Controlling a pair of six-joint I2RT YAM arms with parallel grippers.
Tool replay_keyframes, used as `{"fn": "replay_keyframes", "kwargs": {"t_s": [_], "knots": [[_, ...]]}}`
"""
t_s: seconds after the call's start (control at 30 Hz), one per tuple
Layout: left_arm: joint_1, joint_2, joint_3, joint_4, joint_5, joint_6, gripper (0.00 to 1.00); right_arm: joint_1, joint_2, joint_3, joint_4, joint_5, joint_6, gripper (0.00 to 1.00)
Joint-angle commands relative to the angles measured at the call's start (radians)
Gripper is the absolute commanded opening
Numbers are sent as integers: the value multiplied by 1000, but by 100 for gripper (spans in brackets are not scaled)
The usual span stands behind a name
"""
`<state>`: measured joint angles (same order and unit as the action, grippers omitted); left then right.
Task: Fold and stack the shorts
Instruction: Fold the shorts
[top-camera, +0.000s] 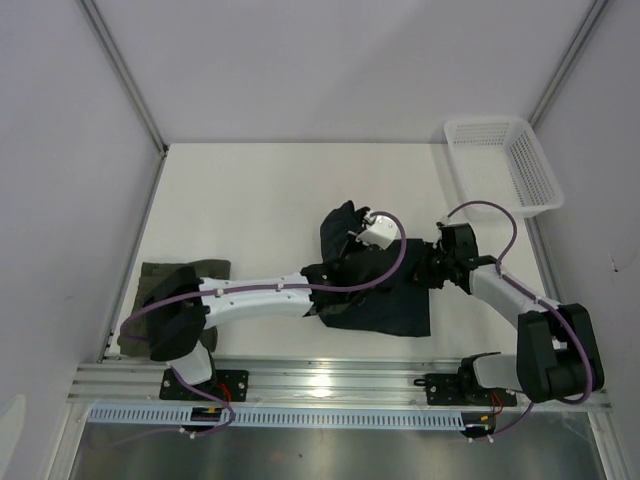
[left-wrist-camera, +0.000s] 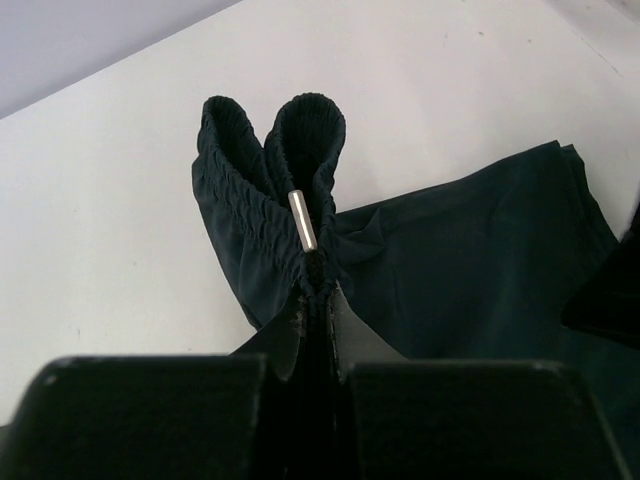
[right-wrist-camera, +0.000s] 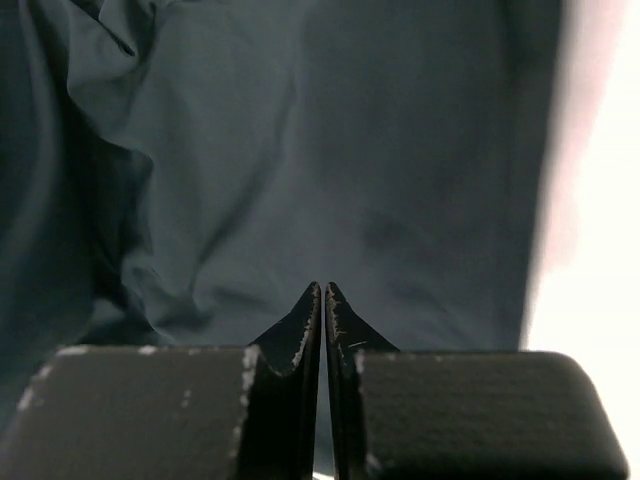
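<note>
**Pinching navy shorts (top-camera: 385, 305) for a fold**

Lying at centre of the overhead frame. Clamping the waistband (left-wrist-camera: 300, 170) tight in left gripper (left-wrist-camera: 318, 292), probably for lifting it over. Resting right gripper (right-wrist-camera: 323, 290), jaws nearly together, at the cloth's right edge; grip uncertain. Leaving olive shorts (top-camera: 165, 275) lower left.

The top external camera looked steeply down from above and behind the arm bases. It took in the whole white worktop (top-camera: 260, 200), with the dark navy-teal cloth shorts (top-camera: 390, 310) just right of the middle. The left wrist camera sat low behind the left arm's black fingers (left-wrist-camera: 283, 338) and faced along them at the gathered waistband of those shorts, very near. The right wrist camera looked past the right arm's black fingers (right-wrist-camera: 300, 338) at smooth cloth of the same shorts, so close that the cloth filled most of its view. All three views shared those shorts. The top and left wrist views also shared bare worktop beyond them.
</note>
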<state>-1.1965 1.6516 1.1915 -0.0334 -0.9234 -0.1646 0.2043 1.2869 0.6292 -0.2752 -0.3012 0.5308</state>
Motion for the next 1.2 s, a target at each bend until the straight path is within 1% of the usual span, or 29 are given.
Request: {"fn": "replay_keyframes", "kwargs": {"t_s": [0.0, 0.07, 0.2, 0.23, 0.33, 0.47, 0.6, 0.63, 0.77, 0.83, 0.93, 1.03, 1.13, 1.17], "knots": [[-43, 28, 80, 9, -89, 14, 0, -16, 72, 17, 76, -87, 18, 5], [-52, 48, 91, 12, -107, 13, 0, -25, 95, 0, 137, -108, 31, 5], [-60, 50, 88, 12, -117, 2, 0, -23, 152, -3, 244, -226, 87, 3], [-60, 42, 83, 10, -118, -1, 0, -20, 160, -3, 266, -234, 98, 3], [-57, 19, 60, 12, -124, -6, 0, 18, 178, 12, 340, -256, 130, 3], [-22, -62, 5, 6, -92, -36, 0, 90, 225, 24, 427, -265, 193, 3], [0, -153, -65, 26, -72, -44, 0, 164, 311, 50, 594, -266, 277, 2], [2, -174, -104, 45, -71, -38, 0, 187, 333, 65, 614, -262, 290, 1], [2, -271, -176, 95, -58, -18, 0, 239, 486, 162, 665, -236, 348, 0], [2, -325, -205, 119, -49, 7, 0, 276, 532, 229, 669, -219, 362, 0], [3, -374, -248, 142, -57, 43, 0, 331, 621, 329, 614, -156, 367, 0], [12, -403, -280, 148, -54, 63, 0, 366, 699, 375, 614, -113, 399, 0], [40, -464, -335, 170, -17, 79, 0, 406, 758, 405, 666, -69, 457, 0], [58, -501, -357, 173, 0, 89, 0, 431, 775, 437, 674, -64, 468, 0]]}}
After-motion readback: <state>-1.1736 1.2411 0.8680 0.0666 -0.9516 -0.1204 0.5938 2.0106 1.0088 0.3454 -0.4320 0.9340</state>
